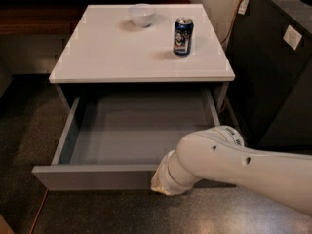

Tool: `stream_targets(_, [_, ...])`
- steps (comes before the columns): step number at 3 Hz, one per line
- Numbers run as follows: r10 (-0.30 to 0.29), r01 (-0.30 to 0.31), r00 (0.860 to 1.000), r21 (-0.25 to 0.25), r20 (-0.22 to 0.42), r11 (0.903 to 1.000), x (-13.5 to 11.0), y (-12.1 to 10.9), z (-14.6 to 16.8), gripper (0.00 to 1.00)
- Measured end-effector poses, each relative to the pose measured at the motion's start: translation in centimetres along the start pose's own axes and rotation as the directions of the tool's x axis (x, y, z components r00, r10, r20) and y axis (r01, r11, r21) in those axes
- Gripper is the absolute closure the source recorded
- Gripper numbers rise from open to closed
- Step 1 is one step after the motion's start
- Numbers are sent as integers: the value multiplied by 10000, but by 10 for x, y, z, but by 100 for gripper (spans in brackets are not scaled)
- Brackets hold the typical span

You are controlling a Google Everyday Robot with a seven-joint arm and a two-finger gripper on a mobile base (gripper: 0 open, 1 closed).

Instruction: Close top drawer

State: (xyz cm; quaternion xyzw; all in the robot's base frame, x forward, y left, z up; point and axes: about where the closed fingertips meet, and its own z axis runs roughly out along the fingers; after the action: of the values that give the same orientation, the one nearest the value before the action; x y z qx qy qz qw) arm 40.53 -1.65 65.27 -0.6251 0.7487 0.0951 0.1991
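Your gripper (159, 182) sits at lower centre, at the front of the top drawer (97, 177), which stands wide open; its grip cannot be told.

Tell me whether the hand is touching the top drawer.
Cannot tell. In the camera view the arm's wrist overlaps the top drawer at its front, hiding the hand there.

Flat white rectangular cabinet top (112, 52), matte. It carries a small white round bowl (142, 14) near the back edge, and an upright blue drink can (183, 36) to the bowl's right and further forward, well apart from it. Dark speckled floor (97, 213) below, with a thin orange cable (39, 212) at lower left. The gripper (161, 182) sits at the front panel of the pulled-out grey top drawer (92, 177).
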Motion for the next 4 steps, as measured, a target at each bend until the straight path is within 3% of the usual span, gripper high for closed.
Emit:
stream_targets(1, [236,-235,9997,468,-9,9986,11,-38,-1,100])
stream_targets(4, [560,-580,9981,887,256,9944,29,-119,1,100])
